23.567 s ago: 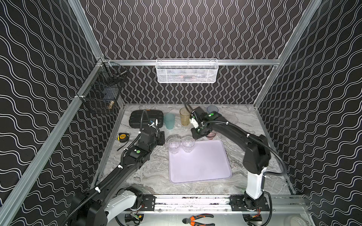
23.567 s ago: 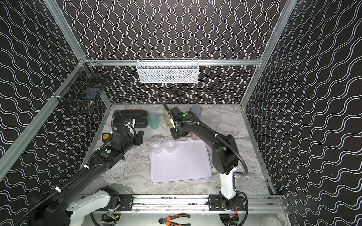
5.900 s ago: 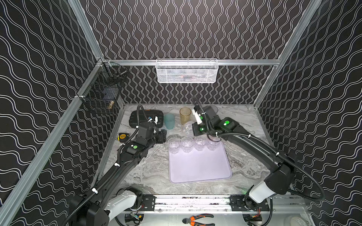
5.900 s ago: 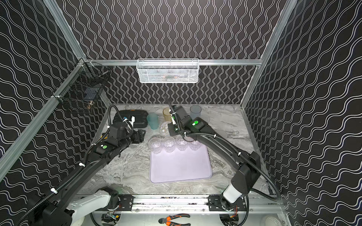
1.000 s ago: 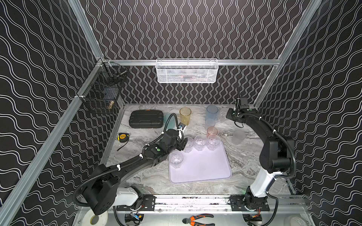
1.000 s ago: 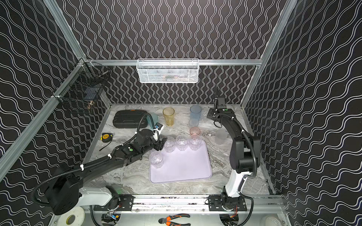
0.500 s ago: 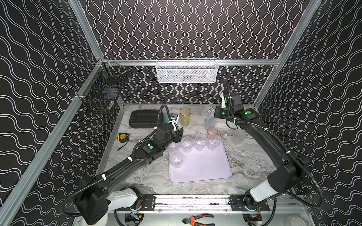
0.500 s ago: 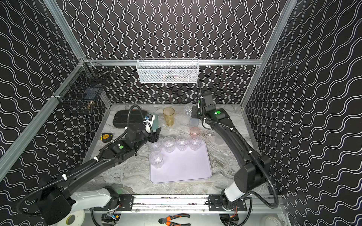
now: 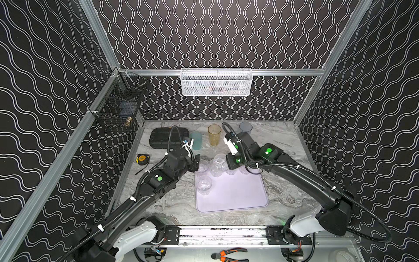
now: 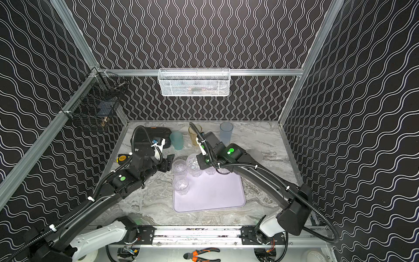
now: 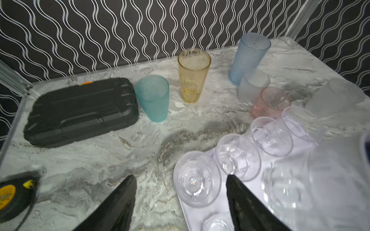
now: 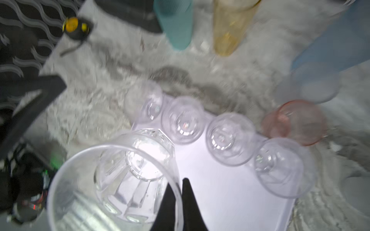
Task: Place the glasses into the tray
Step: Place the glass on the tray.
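Observation:
The lilac tray (image 9: 231, 197) lies mid-table with several short clear glasses upright along its back edge and one (image 9: 204, 184) in front of them. My right gripper (image 12: 178, 184) is shut on the rim of another clear glass (image 9: 219, 161), which hangs tilted above the tray's back left part. My left gripper (image 11: 180, 178) is open and holds nothing, just left of the tray's back left corner by a clear glass (image 11: 197, 180). On the table behind stand the teal (image 9: 196, 140), amber (image 9: 214, 135), blue (image 9: 245, 128), pink (image 11: 270, 103) and frosted (image 11: 253, 86) glasses.
A black ribbed case (image 9: 167, 137) lies at the back left, with a yellow tape measure (image 9: 142, 158) in front of it. A white wire basket (image 9: 216, 82) hangs on the back wall and a black wire basket (image 9: 122, 108) on the left wall. Pliers (image 9: 229, 254) lie below the front rail.
My right arm has swung from the back right forward and left over the tray's back edge, carrying the clear glass. My left gripper has drawn back a little to the left, still open.

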You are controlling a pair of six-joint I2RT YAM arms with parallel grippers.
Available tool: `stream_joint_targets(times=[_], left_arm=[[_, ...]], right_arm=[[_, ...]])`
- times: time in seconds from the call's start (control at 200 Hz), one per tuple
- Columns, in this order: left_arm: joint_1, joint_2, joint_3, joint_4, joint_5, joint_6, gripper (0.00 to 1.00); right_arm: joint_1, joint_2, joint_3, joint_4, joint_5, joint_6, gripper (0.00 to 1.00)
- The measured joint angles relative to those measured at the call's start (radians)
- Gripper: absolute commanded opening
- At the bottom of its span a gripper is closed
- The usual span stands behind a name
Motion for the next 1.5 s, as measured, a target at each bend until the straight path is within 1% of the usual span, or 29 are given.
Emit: stream_joint_targets(times=[0.125,0.3,0.46,0.651,1.031,1.286,1.502], left_arm=[[0.000,-0.024,-0.043,-0.011,0.012,-0.029,0.73],[-0.004,-0.005,-0.061,-0.011,0.034,-0.055,0.72],[-0.026,0.017,-0.080,0.013,0.051,-0.069,0.72],[-0.051,0.037,-0.106,0.046,0.055,-0.086,0.72],[-0.056,0.035,-0.142,0.081,0.047,-0.085,0.73],[-0.056,0.028,-0.161,0.089,0.045,-0.083,0.73],[-0.056,0.026,-0.170,0.095,0.045,-0.083,0.73]], right_arm=[[0.038,-0.006,-0.056,-0.051,0.000,0.002,0.00],[0.077,-0.004,-0.124,-0.073,-0.005,0.014,0.00],[0.114,0.045,-0.180,-0.072,0.042,0.026,0.00],[0.118,0.103,-0.216,-0.044,0.094,0.046,0.00],[0.119,0.197,-0.212,0.058,0.114,0.055,0.00],[0.118,0.214,-0.212,0.100,0.113,0.063,0.00],[0.096,0.229,-0.196,0.109,0.127,0.058,0.00]])
